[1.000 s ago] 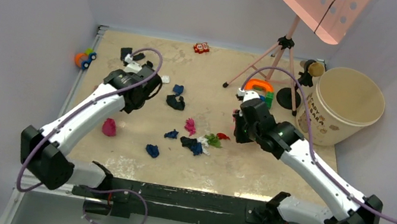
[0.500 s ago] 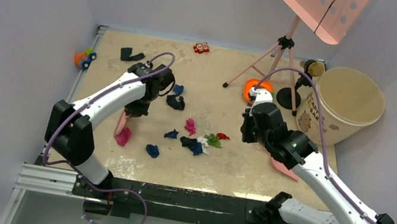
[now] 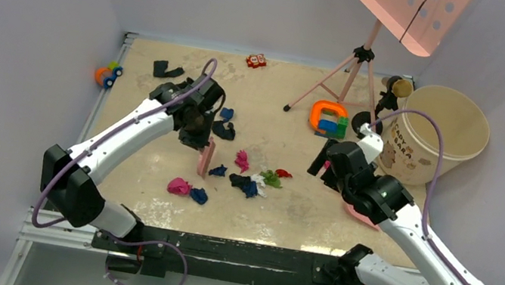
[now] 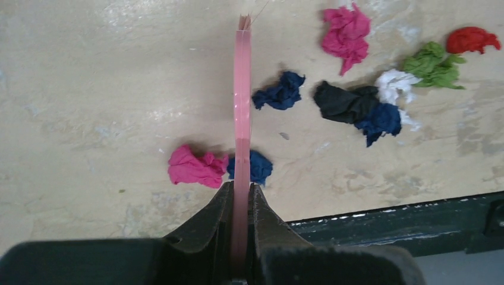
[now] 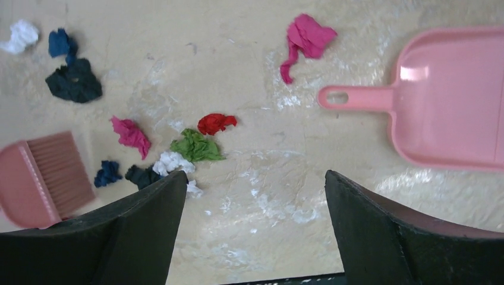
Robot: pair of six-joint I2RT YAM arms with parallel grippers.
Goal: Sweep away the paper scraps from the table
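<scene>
My left gripper point(image 3: 198, 136) point(image 4: 241, 187) is shut on the thin handle of a pink brush point(image 3: 205, 158) point(image 4: 241, 89), which stands on edge on the table point(image 3: 282, 78). A magenta wad point(image 4: 190, 167) and a dark blue wad point(image 4: 261, 167) lie on either side of the brush. More paper scraps point(image 3: 253, 178) point(image 5: 193, 145) in black, blue, white, green, red and magenta cluster mid-table. My right gripper point(image 3: 324, 165) point(image 5: 255, 178) hangs open and empty above bare table. A pink dustpan point(image 5: 451, 101) point(image 3: 360, 215) lies flat to its right, with a magenta scrap point(image 5: 306, 38) near its handle.
A black scrap point(image 3: 167, 68) lies at the back left, and black and blue wads point(image 3: 223, 126) just behind the brush. A beige bucket point(image 3: 438, 134) stands at the right. A pink tripod stand point(image 3: 352, 74), an orange toy point(image 3: 327, 118), a red-and-white block point(image 3: 255, 60) and a toy point(image 3: 108, 74) sit around the edges.
My left arm swept the brush rightward, pushing the magenta wad up beside the blue one. My right gripper has opened and drawn back to the right; the dustpan lies on the table.
</scene>
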